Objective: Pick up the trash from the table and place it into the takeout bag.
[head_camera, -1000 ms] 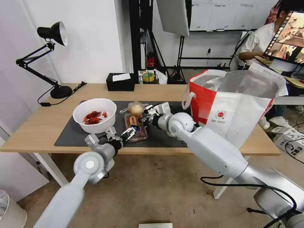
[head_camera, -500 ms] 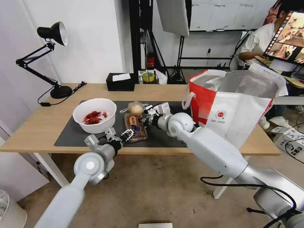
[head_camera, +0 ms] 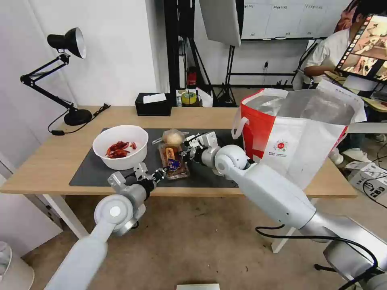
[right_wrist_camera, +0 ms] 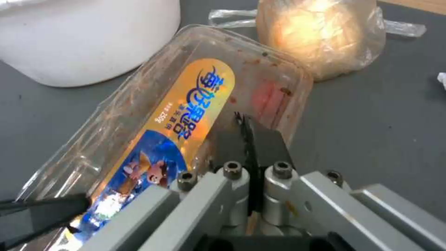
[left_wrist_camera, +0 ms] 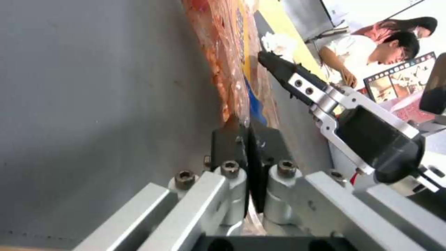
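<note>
Trash sits on the dark grey mat [head_camera: 100, 171] of the light-wood desk [head_camera: 48, 161], centre-left of the head view. Black desk lamp [head_camera: 66, 44] stands at upper left on the desk's far corner. White bowl [head_camera: 120, 146] with red crayfish shells rests on the mat's left part. Left gripper [head_camera: 160, 172] reaches in from the lower left; its fingers [left_wrist_camera: 230, 139] are pressed together on the near edge of the clear clamshell tray [head_camera: 173, 161], pinching the plastic rim. Tray lies flat on the mat, just right of the bowl, orange-and-blue label facing up. Clear bag with yellowish lump [head_camera: 172, 138] lies just behind the tray, touching its far end. Black tissue box [head_camera: 152, 104] stands at the desk's far edge, upper centre. Right gripper [head_camera: 186, 152] comes from the right; its fingers [right_wrist_camera: 262, 146] are closed on the tray's right rim. Takeout bag [head_camera: 298, 133] stands upright and open on the desk's right end, well apart from the tray.
</note>
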{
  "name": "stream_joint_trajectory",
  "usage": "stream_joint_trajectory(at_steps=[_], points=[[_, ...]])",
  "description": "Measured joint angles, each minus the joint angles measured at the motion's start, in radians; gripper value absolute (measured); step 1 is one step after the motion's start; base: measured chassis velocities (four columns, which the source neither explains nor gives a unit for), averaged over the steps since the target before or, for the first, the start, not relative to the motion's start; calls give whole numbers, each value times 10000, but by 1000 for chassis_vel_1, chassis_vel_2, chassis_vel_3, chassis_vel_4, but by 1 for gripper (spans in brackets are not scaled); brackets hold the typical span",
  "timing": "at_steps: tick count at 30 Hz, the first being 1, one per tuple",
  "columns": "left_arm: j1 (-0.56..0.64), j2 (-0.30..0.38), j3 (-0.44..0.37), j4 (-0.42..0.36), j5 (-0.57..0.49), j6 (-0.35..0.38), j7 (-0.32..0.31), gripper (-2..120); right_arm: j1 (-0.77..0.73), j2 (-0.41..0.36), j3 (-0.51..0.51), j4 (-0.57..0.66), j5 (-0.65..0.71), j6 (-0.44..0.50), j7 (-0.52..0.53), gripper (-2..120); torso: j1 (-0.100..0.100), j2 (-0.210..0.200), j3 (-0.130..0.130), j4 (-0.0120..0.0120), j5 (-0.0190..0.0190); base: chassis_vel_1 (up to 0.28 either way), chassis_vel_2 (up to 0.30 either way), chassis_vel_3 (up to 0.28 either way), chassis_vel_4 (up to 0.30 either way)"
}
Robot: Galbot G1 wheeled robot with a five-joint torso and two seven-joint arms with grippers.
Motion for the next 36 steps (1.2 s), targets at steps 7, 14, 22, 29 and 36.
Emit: stream_joint_trajectory(at_steps=[7, 14, 22, 29, 36], points=[[50, -8, 10, -39, 120, -25, 12, 0, -22, -60, 315, 164, 140, -1, 0, 0, 0, 0, 0, 0, 0, 0, 0, 0, 0], [72, -36, 9, -161, 207, -43, 13, 0, -176, -605, 825, 959, 476, 32, 96, 0, 0, 0, 0, 1, -1, 0, 0, 0, 0], [224, 141, -121, -682, 179, -222, 136, 0, -1335, -1749, 1545, 2436, 58, 1545, 102, 0, 0, 0, 0, -2, 2, 0, 0, 0, 0], [488, 444, -398, -1358, 34, -273, 237, 0, -3341, -2461, 2457, 3823, -1225, 3969, 91, 0, -2, 0, -1, 0, 1, 0, 0, 0, 0], [638, 559, -701, -1779, -56, -321, 245, 0, -5719, -2713, 3791, 5056, -2504, 5224, 177, 0, -1, 0, 0, 1, 2, 0, 0, 0, 0]])
